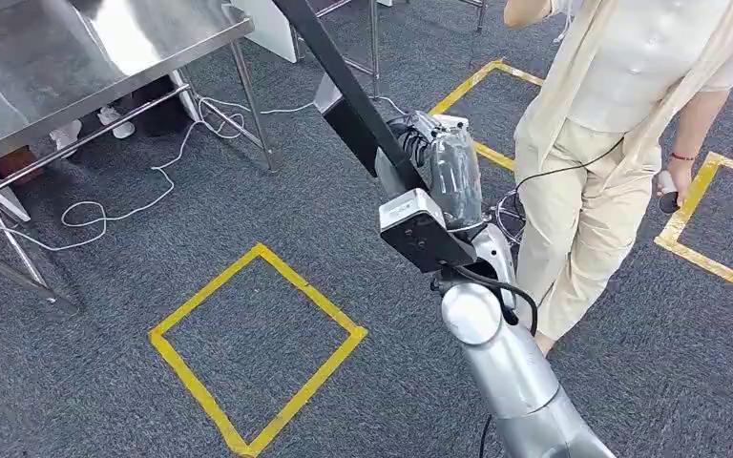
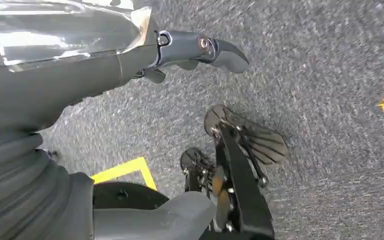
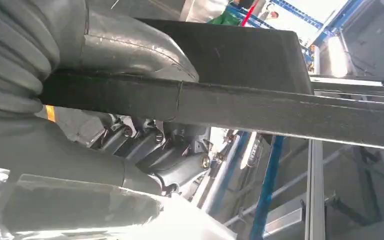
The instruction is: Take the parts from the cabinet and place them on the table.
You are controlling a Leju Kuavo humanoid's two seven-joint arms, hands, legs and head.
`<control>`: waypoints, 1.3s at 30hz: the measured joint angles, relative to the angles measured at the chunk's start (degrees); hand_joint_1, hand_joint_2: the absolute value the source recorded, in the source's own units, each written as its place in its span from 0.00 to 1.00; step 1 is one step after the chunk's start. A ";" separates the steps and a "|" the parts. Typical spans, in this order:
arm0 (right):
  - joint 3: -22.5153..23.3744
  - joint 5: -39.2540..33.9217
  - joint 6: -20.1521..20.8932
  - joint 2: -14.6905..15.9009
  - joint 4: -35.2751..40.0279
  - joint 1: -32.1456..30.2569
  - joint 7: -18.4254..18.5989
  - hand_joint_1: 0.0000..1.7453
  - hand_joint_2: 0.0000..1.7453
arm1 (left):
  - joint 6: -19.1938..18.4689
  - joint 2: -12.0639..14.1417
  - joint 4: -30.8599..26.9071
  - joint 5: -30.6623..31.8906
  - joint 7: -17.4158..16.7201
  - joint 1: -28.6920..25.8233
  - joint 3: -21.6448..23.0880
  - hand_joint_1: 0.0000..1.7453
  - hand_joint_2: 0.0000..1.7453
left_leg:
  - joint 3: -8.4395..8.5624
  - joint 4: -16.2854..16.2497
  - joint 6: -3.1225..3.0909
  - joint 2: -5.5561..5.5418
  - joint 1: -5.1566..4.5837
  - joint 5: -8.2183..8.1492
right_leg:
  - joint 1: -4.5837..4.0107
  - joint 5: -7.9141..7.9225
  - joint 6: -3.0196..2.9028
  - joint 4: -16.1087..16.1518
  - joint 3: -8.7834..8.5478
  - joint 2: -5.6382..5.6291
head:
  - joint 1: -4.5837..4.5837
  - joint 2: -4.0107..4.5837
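Observation:
In the head view my right hand [image 1: 447, 176] is raised over the carpet and grips a long black bar-shaped part [image 1: 329, 57] that slants up and away to the picture's top edge. The right wrist view shows the same black part [image 3: 240, 107] crossing the palm, with the thumb [image 3: 130, 47] on one side of it and the dark fingers [image 3: 165, 160] curled round the other. My left hand [image 2: 80, 75] hangs over the carpet, fingers [image 2: 200, 47] stretched out and apart from the thumb [image 2: 170, 215], holding nothing. The steel table [image 1: 105, 43] stands at the far left.
A person in cream clothes [image 1: 611, 143] stands close on the right, holding a small dark device. Yellow tape marks a square [image 1: 258, 348] on the grey carpet. A white cable [image 1: 105, 218] trails under the table by its legs [image 1: 253, 105].

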State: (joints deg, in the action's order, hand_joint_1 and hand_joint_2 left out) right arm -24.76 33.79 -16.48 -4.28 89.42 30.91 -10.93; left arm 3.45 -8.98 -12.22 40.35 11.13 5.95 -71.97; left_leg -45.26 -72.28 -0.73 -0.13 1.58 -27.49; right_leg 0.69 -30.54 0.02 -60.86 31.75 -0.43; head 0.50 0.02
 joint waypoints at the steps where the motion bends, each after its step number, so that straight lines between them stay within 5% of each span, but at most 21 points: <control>1: 0.00 0.00 0.00 -0.02 0.00 0.10 0.00 1.00 1.00 | 0.00 -0.07 0.00 0.00 0.00 0.01 0.00 0.00 1.00 | 1.90 4.75 -1.51 -0.01 -0.81 2.93 | -0.46 -0.35 -0.46 0.09 -0.56 0.03 | 0.04 0.00; 2: 0.00 0.02 0.02 -0.07 0.00 0.27 0.00 1.00 1.00 | 0.00 -0.07 0.00 0.00 0.00 0.04 0.00 0.00 1.00 | 3.88 9.58 -2.98 -0.02 -1.73 5.55 | -0.86 -0.71 -0.64 0.30 -1.18 0.04 | -0.02 0.00; 3: 0.02 0.02 0.02 -0.11 0.00 0.42 0.02 1.00 1.00 | 0.00 0.13 0.00 0.00 -0.04 0.24 0.00 0.00 1.00 | 4.24 9.74 -4.17 0.84 -1.89 4.39 | -1.03 -0.90 -0.65 0.92 -1.60 0.12 | -0.40 0.00; 7: -0.02 0.00 0.09 -0.24 -0.07 0.76 0.04 1.00 1.00 | 0.02 -0.13 0.02 0.00 -0.09 0.05 0.00 0.00 1.00 | 7.24 13.80 -5.24 0.48 -3.00 4.08 | -0.68 -0.07 1.10 2.12 -3.94 0.57 | -0.24 0.00; 8: 0.02 0.00 0.13 -0.28 0.00 0.88 0.07 1.00 1.00 | -0.02 -0.22 0.02 0.00 -0.15 0.08 0.00 0.00 1.00 | 9.28 15.22 -4.87 0.37 -2.03 4.55 | -1.15 -0.91 0.86 1.53 -3.38 0.59 | -0.09 -0.02; 10: 0.02 -0.02 0.15 -0.24 -0.04 1.77 0.04 1.00 1.00 | -0.15 -0.24 0.02 0.00 -0.13 0.33 0.00 0.00 1.00 | 10.49 16.10 -4.90 0.14 -2.05 4.28 | -0.75 -1.51 0.87 -4.24 -0.57 0.38 | -0.11 0.00; 12: 0.07 -0.02 0.15 -0.13 -0.04 1.80 0.04 1.00 1.00 | -0.15 -0.24 0.02 0.00 -0.13 0.47 0.00 0.00 1.00 | 10.97 16.16 -4.68 -0.18 -1.78 3.42 | -0.49 -5.28 0.33 -12.90 5.45 0.33 | -0.15 0.00; 13: 0.07 -0.02 0.15 -0.04 -0.11 1.57 0.07 1.00 1.00 | -0.15 -0.28 0.02 0.00 -0.13 0.39 0.00 0.00 1.00 | 11.33 16.13 -4.20 -0.38 -1.58 3.08 | -0.19 -6.07 0.89 -15.33 7.53 0.33 | -0.13 0.00; 15: 0.07 -0.04 0.15 0.11 -0.18 1.38 0.07 1.00 1.00 | -0.22 -0.48 0.04 0.00 -0.15 0.28 0.00 0.00 1.00 | 12.26 16.00 -3.24 -0.76 -1.01 2.31 | 0.65 -3.27 2.95 -11.87 7.58 0.36 | -0.17 0.00; 18: 0.07 -0.04 0.15 0.20 -0.24 1.42 0.07 1.00 1.00 | -0.24 -0.68 0.04 0.00 -0.18 0.18 0.00 0.00 1.00 | 13.39 15.26 -1.42 -1.09 -0.54 0.63 | 2.10 5.32 6.05 1.62 3.93 0.38 | -0.50 0.00; 19: 0.07 -0.09 0.17 0.22 -0.31 1.44 0.07 1.00 1.00 | -0.22 -0.68 0.04 0.00 -0.18 0.24 0.00 0.00 1.00 | 13.11 14.22 -1.02 -1.29 -0.57 0.12 | 1.80 3.08 4.07 2.27 4.28 0.47 | -0.61 0.00; 20: 0.00 -0.11 0.24 0.20 -0.33 1.30 0.07 1.00 1.00 | -0.22 -0.72 0.04 0.00 -0.15 0.33 0.02 0.00 1.00 | 12.69 14.07 -0.44 -1.25 -0.65 -0.43 | 1.49 3.95 3.15 1.74 3.51 0.30 | -0.55 0.00; 25: 0.04 -0.18 0.24 0.24 -0.31 1.25 0.07 1.00 1.00 | -0.22 -0.72 0.04 0.00 -0.20 0.27 0.00 0.00 1.00 | 12.82 14.00 -0.22 -1.22 -0.62 -0.45 | 1.49 4.19 2.61 1.62 3.92 0.29 | -0.37 0.00; 26: 0.06 -0.46 0.29 0.15 -0.44 1.34 0.11 1.00 1.00 | -0.28 -0.72 0.04 0.00 -0.20 0.23 0.00 0.00 1.00 | 13.00 13.87 0.47 -0.93 -0.19 -1.27 | 2.04 3.94 1.57 1.76 2.86 0.17 | -0.37 0.00; 27: 0.09 -0.55 0.28 0.02 -0.44 1.62 -0.02 1.00 1.00 | -0.35 -0.72 0.04 0.00 -0.17 0.30 0.00 0.00 1.00 | 10.70 9.14 0.87 -0.20 -0.13 -2.56 | 1.99 3.35 0.70 1.82 1.95 0.23 | 0.02 0.00; 28: 0.07 -0.55 0.28 0.07 -0.46 1.14 -0.09 1.00 1.00 | -0.52 -0.74 0.04 0.06 -0.18 0.16 0.02 0.00 1.00 | 3.37 -1.28 1.23 -0.05 -0.04 -5.74 | 1.49 2.25 0.06 1.82 0.92 0.23 | 0.04 0.00; 30: 0.07 -0.55 0.22 0.13 -0.46 0.73 -0.11 1.00 1.00 | -0.59 -0.74 0.04 0.22 -0.20 0.05 0.02 0.00 1.00 | 2.41 0.98 1.00 -0.06 -0.05 -2.80 | 1.32 1.29 0.13 1.83 -0.25 0.02 | 0.02 0.00; 32: 0.07 -0.57 0.17 0.15 -0.44 0.72 -0.11 1.00 1.00 | -0.66 -0.72 0.04 0.22 -0.20 0.06 0.02 0.00 1.00 | 5.27 10.10 0.46 -0.05 -0.05 4.24 | 1.30 0.22 0.36 1.87 -1.86 -0.07 | 0.00 0.00; 34: 0.11 -0.57 0.11 0.26 -0.44 0.86 -0.15 1.00 1.00 | -0.92 -0.70 0.07 0.22 -0.24 0.17 0.02 0.00 1.00 | 5.71 11.90 0.22 -0.07 -0.83 3.79 | 1.19 -0.15 0.72 2.58 -2.55 -0.07 | -0.09 0.00; 37: 0.09 -0.59 0.07 0.20 -0.24 0.54 -0.15 1.00 1.00 | -1.01 -0.68 0.04 0.20 -0.22 0.03 0.02 0.00 1.00 | 7.05 13.31 -1.34 0.03 -1.44 4.05 | 0.50 0.05 2.11 2.77 -3.13 -0.13 | 0.26 0.00; 39: 0.15 -0.59 0.02 0.24 -0.09 0.69 -0.15 1.00 1.00 | -1.11 -0.70 0.04 0.20 -0.11 0.04 0.02 0.00 1.00 | 8.64 14.24 -1.99 -0.09 -1.26 4.00 | 0.57 -0.23 2.22 0.28 -1.74 -0.05 | 0.24 0.00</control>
State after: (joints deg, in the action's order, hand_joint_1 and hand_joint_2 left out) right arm -24.61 33.20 -16.46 -4.04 89.33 31.60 -11.08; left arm 2.34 -9.68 -12.17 40.54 11.01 5.98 -71.95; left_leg -36.62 -58.05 -2.71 -0.23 0.33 -23.49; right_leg 1.26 -30.76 2.24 -60.57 30.00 -0.48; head 0.74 0.02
